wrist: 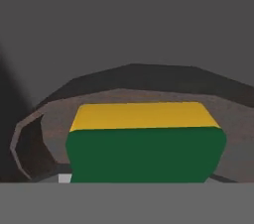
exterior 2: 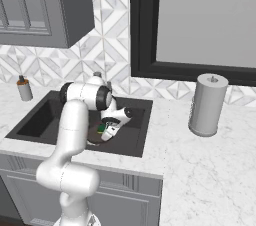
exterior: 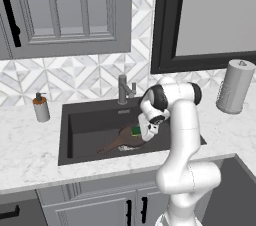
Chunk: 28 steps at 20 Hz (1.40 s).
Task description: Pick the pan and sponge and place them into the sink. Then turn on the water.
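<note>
Bench [exterior: 30, 145]: white marble, carrying the sink.
Sink [exterior: 80, 125]: dark-grey basin, faucet [exterior: 123, 90] behind it.
Pan [exterior: 122, 140]: dark brown, lying in the sink.
Hand [exterior: 141, 133]: low over the pan; gripping the sponge.
Sponge [wrist: 144, 143]: green and yellow, at the hand, above the pan.

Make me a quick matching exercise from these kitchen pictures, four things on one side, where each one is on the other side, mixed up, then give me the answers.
Things
1. round dark-brown frying pan
2. green and yellow rectangular sponge
3. grey cylindrical paper towel roll
4. small grey soap dispenser bottle with brown top

Places
A. on the white marble counter, left of the sink
B. in the dark-grey sink basin, handle pointing left
C. on the counter, right of the sink
D. over the pan, at the robot's hand

Pairs: 1-B, 2-D, 3-C, 4-A
</note>
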Tool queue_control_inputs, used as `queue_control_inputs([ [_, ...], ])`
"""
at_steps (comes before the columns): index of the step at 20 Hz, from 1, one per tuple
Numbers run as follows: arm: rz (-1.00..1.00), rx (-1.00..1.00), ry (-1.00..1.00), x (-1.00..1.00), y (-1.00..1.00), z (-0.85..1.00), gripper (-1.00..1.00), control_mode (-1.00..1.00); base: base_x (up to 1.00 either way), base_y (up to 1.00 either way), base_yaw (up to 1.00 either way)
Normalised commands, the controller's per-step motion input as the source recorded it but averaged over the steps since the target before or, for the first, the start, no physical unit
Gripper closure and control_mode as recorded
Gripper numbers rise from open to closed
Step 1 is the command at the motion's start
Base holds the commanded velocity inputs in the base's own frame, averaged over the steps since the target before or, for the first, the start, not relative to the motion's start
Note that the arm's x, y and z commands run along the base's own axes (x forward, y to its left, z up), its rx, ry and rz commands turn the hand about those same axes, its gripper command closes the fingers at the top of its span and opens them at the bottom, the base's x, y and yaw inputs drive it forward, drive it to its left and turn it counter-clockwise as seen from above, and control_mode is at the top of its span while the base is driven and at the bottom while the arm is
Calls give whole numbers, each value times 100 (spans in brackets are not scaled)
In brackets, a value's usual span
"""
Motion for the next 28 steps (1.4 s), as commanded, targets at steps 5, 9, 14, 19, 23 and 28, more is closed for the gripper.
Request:
queue_control_inputs([
  [5,0,5,-7,0,3,44,-100,-100,0,0,0],
  [9,0,0,0,0,13,67,-100,-100,0,0,0],
  [14,-14,4,-19,-23,-6,75,-100,-100,0,0,0],
  [19,-18,6,-30,-39,-10,71,-100,-100,0,0,0],
  [23,-21,12,-40,-39,-6,58,-100,-100,0,0,0],
  [28,-25,18,-27,-28,-13,54,-100,-100,0,0,0],
])
